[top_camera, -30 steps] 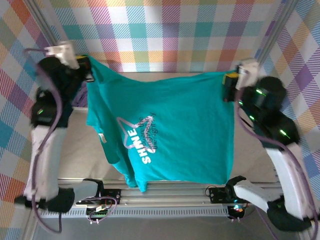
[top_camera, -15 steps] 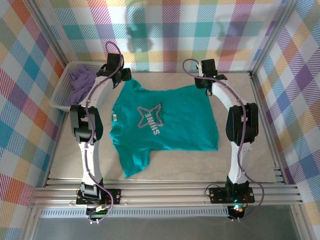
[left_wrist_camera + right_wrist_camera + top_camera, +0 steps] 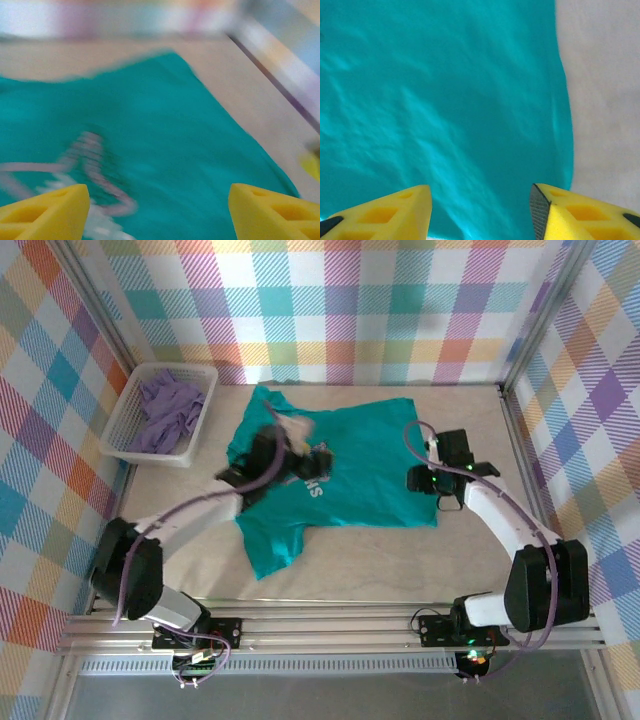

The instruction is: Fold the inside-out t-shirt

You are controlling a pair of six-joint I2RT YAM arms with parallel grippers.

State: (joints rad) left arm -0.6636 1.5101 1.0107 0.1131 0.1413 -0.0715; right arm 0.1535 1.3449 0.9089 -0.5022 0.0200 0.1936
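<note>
While the teal t-shirt (image 3: 370,475) lies spread on the table (image 3: 480,570), slightly rumpled and towards the far side, both grippers are seen over it with their jaws apart. In the left wrist view, the left gripper (image 3: 157,212) is held wide open: its yellow fingertips (image 3: 45,210) are set at the two lower corners, and nothing is gripped between them. The shirt's pale printed graphic (image 3: 95,165) is seen blurred beneath it. In the top view this gripper is blurred over the middle of the shirt, covering much of the print.

The right gripper (image 3: 480,212) is likewise parted, with only teal cloth seen between its fingertips and bare table to the right. In the top view it is placed at the shirt's right edge. The left gripper does not touch the cloth; whether the right one does cannot be told.

A white basket (image 3: 118,445) holding a lavender garment (image 3: 170,405) is seen at the far left, apart from the shirt.
</note>
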